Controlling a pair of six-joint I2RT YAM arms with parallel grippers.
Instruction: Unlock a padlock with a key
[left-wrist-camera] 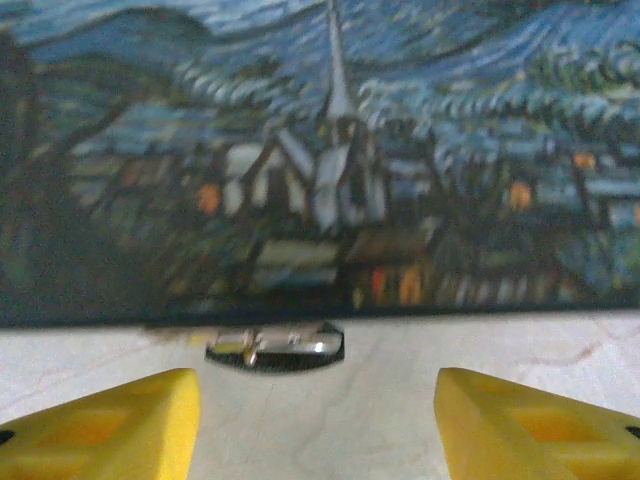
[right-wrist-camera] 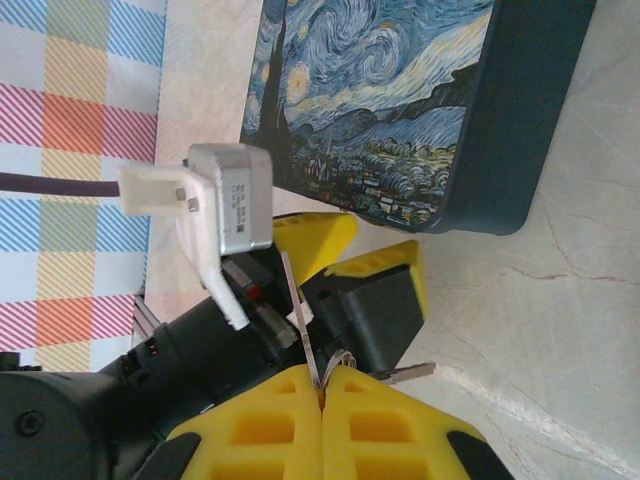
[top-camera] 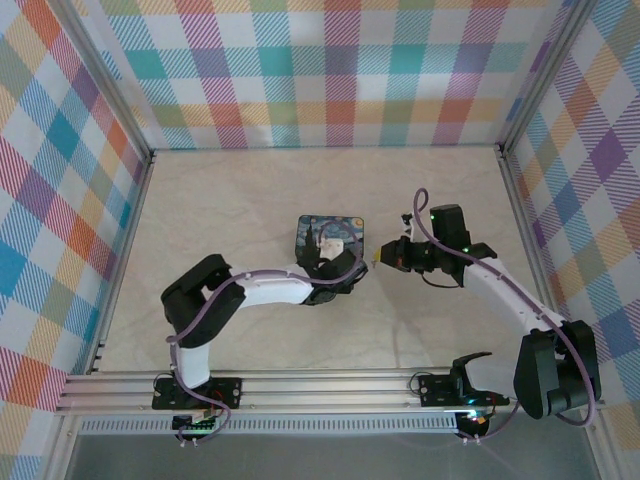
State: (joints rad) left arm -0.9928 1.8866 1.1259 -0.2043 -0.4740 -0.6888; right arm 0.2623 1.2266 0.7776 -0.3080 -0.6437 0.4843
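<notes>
Left wrist view: small dark brassy padlock (left-wrist-camera: 275, 347) lies crosswise on the pale desk (left-wrist-camera: 480, 345) against the painted blue tin (left-wrist-camera: 400, 150), dead ahead of the released left tool (left-wrist-camera: 315, 420); right wrist view: right tool (right-wrist-camera: 322, 395) clenches the thin grey key (right-wrist-camera: 303, 325).

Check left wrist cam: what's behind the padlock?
The blue tin with its night-village painting, directly behind the padlock lying on the table. The padlock covers a short stretch of the tin's bottom edge, so whether they touch cannot be told.
</notes>
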